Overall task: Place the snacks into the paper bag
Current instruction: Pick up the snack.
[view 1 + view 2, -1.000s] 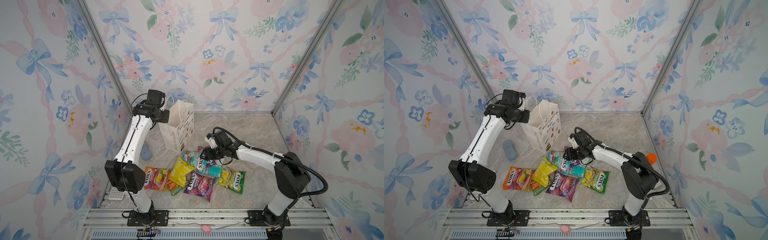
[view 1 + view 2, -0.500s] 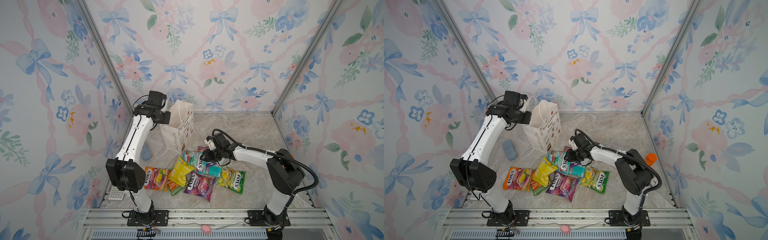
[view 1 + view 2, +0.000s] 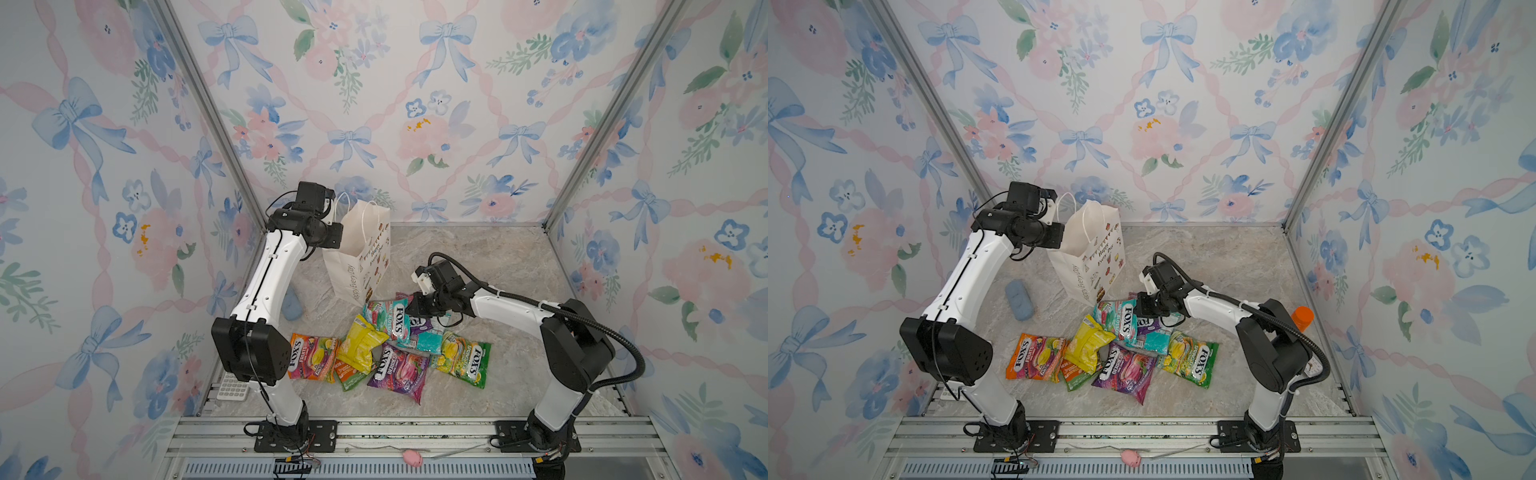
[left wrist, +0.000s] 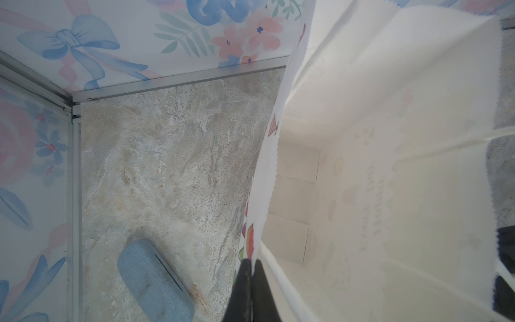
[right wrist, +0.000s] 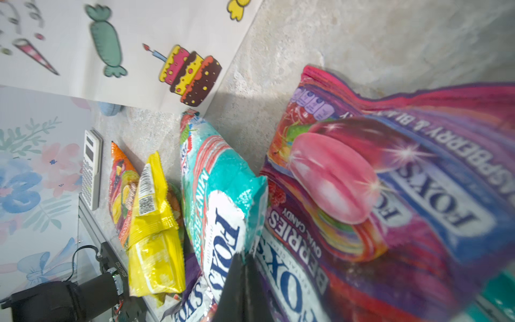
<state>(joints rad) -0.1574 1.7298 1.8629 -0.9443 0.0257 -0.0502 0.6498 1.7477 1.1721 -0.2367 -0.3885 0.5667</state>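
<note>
My right claw pinched the edge of the teal packet. The paper bag, rim nipped by my left claw, stood just upper-left.

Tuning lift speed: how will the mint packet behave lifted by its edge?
Mint packet likely hangs floppy: its film is crinkled and the right gripper pinches only one edge. Glossy film may slip. It overlaps the purple packet, so that could drag along.
</note>
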